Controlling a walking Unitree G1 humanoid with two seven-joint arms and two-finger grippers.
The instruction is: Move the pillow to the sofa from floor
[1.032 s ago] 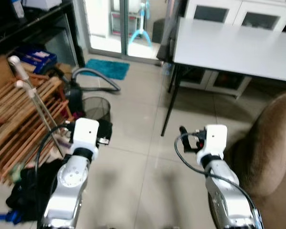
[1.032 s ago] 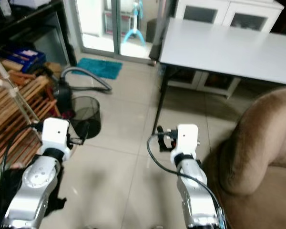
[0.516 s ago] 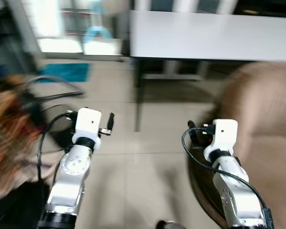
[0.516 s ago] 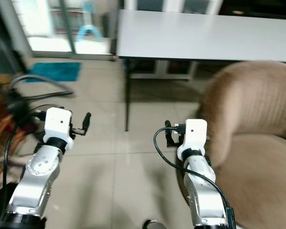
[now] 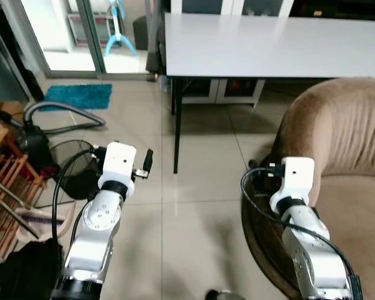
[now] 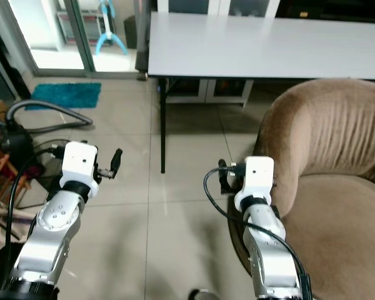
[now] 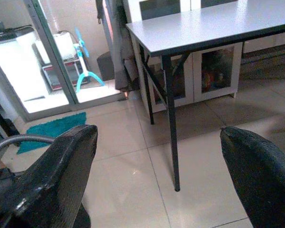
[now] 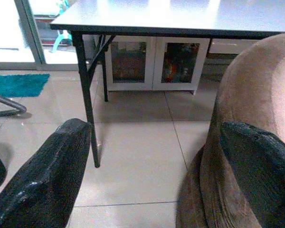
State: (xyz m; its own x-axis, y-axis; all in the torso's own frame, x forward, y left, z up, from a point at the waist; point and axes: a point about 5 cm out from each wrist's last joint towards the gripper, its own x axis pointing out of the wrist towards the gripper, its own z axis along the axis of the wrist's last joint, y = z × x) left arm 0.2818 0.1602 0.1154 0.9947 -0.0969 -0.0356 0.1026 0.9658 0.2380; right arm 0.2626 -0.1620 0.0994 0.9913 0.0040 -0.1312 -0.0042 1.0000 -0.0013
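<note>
Head view, arms: the left gripper [image 5: 147, 161] and the right gripper [image 6: 224, 176] are raised over bare tile floor [image 5: 200, 206], well apart, holding nothing.
Head view, sofa: a brown sofa [image 5: 337, 144] stands on the robot's right, its rounded arm just beside the right gripper.
Head view, surroundings: a white table [image 5: 269, 44] on black legs stands ahead; a teal mat [image 5: 78, 97] lies by the glass door, with a grey hose [image 5: 62, 112] and a black mesh bin [image 5: 78, 165] on the left.
Left wrist view: the fingers [image 7: 52, 175] are spread wide, released, framing a black table leg [image 7: 170, 128] and floor.
Right wrist view: the fingers [image 8: 42, 185] are likewise parted and empty; the sofa [image 8: 247, 109] sits close by one finger.
Pillow: cannot tell where it lies from these views.
</note>
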